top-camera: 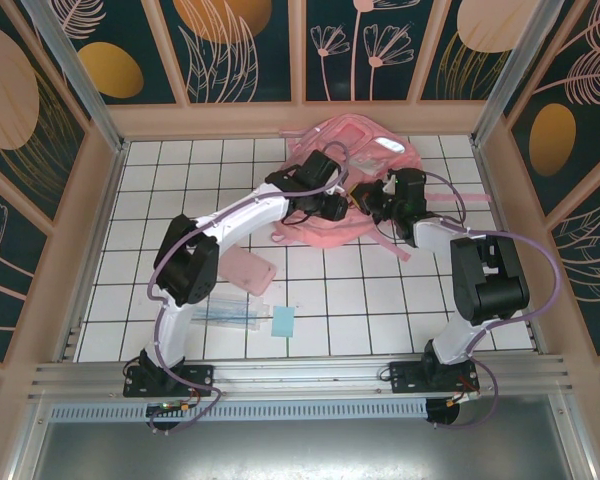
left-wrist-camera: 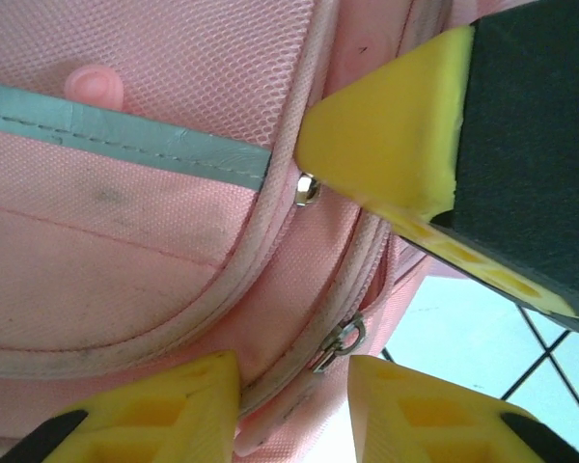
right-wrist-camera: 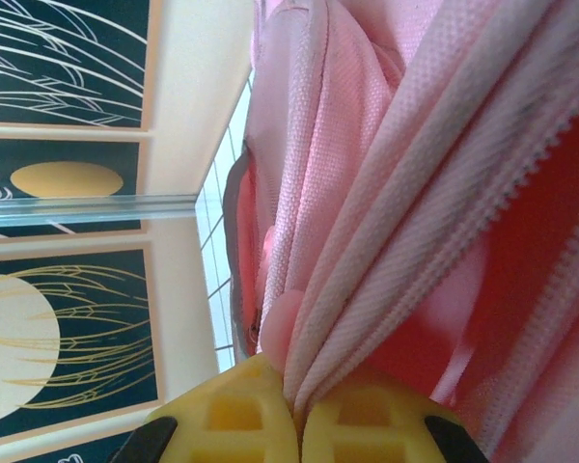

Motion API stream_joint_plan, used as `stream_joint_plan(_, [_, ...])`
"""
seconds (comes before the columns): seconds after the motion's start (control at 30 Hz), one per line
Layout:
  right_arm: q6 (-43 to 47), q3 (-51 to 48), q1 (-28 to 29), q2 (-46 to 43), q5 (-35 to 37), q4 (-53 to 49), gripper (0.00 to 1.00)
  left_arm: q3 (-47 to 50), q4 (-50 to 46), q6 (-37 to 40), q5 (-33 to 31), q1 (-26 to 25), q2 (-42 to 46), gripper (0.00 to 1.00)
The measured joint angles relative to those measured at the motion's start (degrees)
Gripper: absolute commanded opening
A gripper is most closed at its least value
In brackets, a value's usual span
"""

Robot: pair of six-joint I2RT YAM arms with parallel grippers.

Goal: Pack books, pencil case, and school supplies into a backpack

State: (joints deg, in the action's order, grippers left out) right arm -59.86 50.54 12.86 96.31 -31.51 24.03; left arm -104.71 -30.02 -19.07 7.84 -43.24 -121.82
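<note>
The pink backpack (top-camera: 365, 150) lies at the back middle of the tiled table. At its front edge my left gripper (top-camera: 332, 207) stands open, its yellow fingers (left-wrist-camera: 174, 410) on either side of the zipper seam and a metal zipper pull (left-wrist-camera: 343, 340). The left finger touches the piping, while the right one stands just clear. My right gripper (top-camera: 373, 207) is shut on a fold of the backpack's zipper edge (right-wrist-camera: 386, 241). The pale pink pencil case (top-camera: 248, 270) lies nearer the front on the left, beside the clear packet (top-camera: 228, 315) and the light-blue pad (top-camera: 283, 321). The books are out of view.
A pink strap (top-camera: 460, 208) trails to the right of the backpack. Peach walls with metal posts (top-camera: 75, 70) close in the table (top-camera: 380, 300) at the back and on both sides. The left arm arches over the pencil case.
</note>
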Motion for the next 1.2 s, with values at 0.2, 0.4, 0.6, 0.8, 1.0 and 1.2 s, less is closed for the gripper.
stream_joint_plan(0.2, [0.24, 0.15, 0.07, 0.13, 0.00, -1.03, 0.00, 0.00, -0.76, -0.07, -2.69, -0.96, -0.07, 0.35])
stream_joint_plan(0.4, [0.85, 0.63, 0.15, 0.28, 0.00, -1.62, 0.00, -0.09, -1.14, -0.83, -4.11, -1.55, -0.07, 0.36])
stream_joint_plan(0.6, [0.87, 0.63, 0.33, 0.42, 0.15, -1.68, 0.00, 0.68, -0.74, -1.90, -4.35, -1.57, -0.04, 0.37])
stream_joint_plan(0.8, [1.01, 0.63, 0.37, 0.42, 0.20, -1.66, 0.00, 1.42, -0.98, -2.40, -4.79, -1.68, 0.87, 0.40])
stream_joint_plan(1.0, [0.98, 0.63, 0.26, 0.42, 0.37, -0.33, 0.00, 2.29, -5.99, -2.97, -3.89, -2.84, 1.75, 0.50])
stream_joint_plan(1.2, [0.98, 0.63, 0.26, 0.42, 0.37, -0.31, 0.00, 2.60, -6.62, -3.02, -4.07, -3.06, 1.79, 0.52])
